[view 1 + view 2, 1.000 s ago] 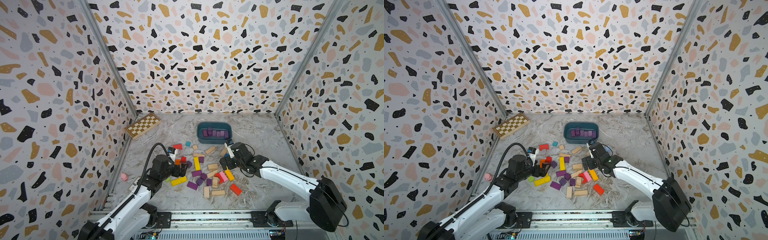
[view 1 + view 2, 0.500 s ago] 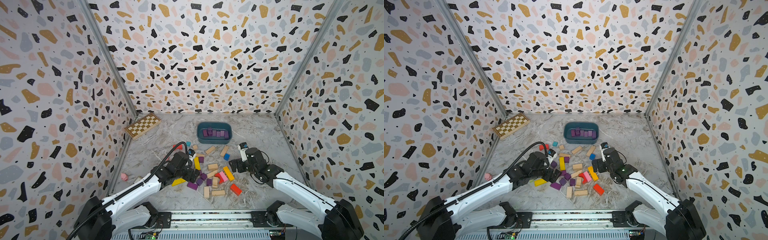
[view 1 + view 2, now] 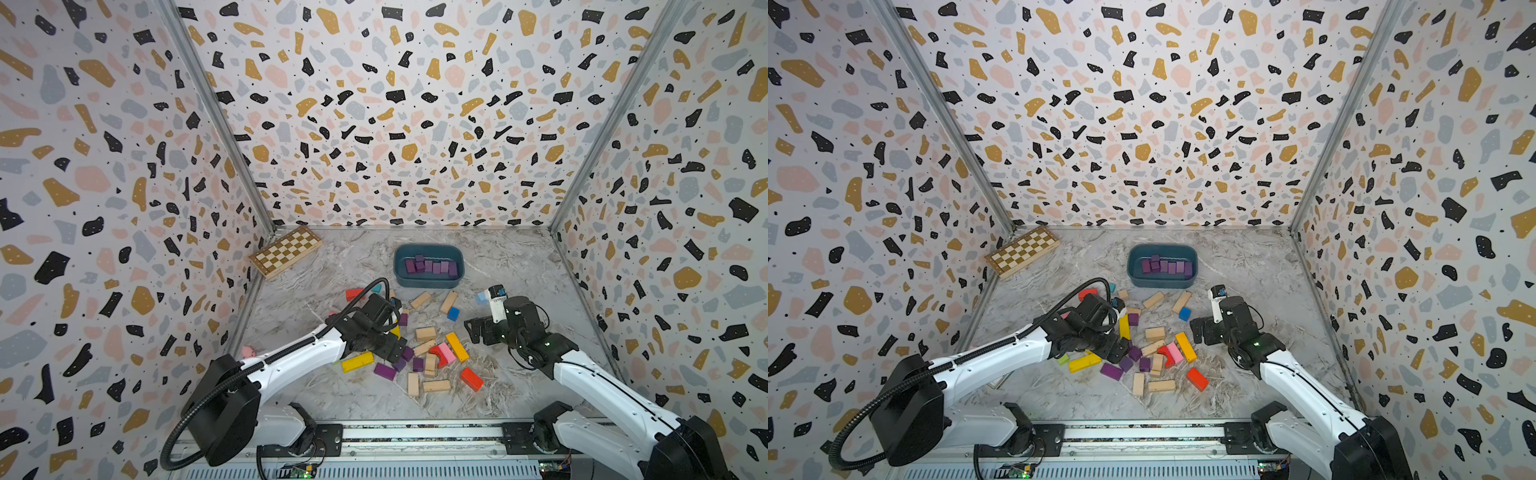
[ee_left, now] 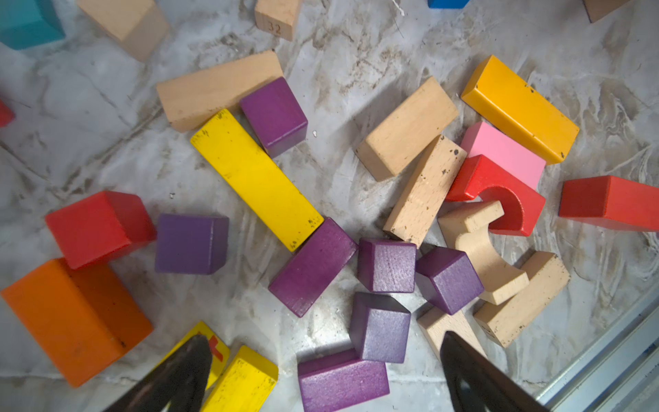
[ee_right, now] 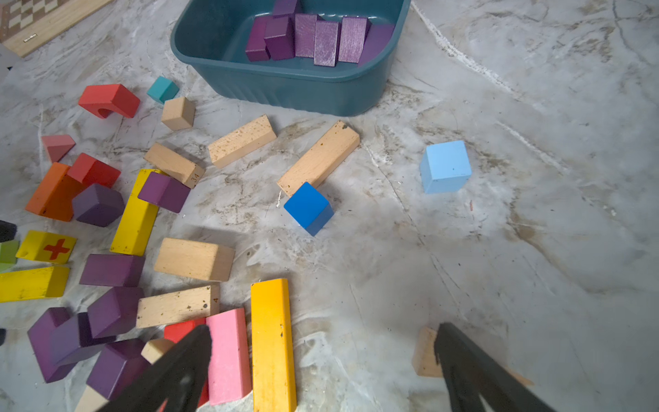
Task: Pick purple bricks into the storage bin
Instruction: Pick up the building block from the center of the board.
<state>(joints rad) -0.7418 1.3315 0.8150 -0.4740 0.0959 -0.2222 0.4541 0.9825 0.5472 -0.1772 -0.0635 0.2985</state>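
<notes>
Nearest to us, the two arms have both shifted a little to the right within the last second. The left end effector (image 4: pixel 326 356), which sat back at the left edge of the pile, now reaches in over its middle. Its fingers stand wide apart and hold nothing. The right end effector (image 5: pixel 324 339), which was over the pile, has pulled off to the right. It now hangs over mostly bare table (image 3: pixel 332 399), also spread wide and empty, with a plain wooden block (image 5: pixel 424 353) just beside one finger.

Just past the left fingers lie the loose purple bricks (image 4: pixel 387 265). We count seven in the left wrist view. Five are bunched close together right ahead of the open jaws, one sits beside a red block (image 4: pixel 96 228), and one is tucked against the long yellow bar (image 4: pixel 255 178). As far as we can tell, no brick has shifted during the move.

We read this as a hand-over: the right arm clears out so the left can take the next pick from that cluster without a clash.

Farther back, behind the pile, the storage bin (image 3: pixel 428 282) already holds a row of purple bricks (image 5: pixel 324 39), unchanged, so the job looks roughly half done. In the far left corner the chessboard (image 3: pixel 286 250) lies where it was.
</notes>
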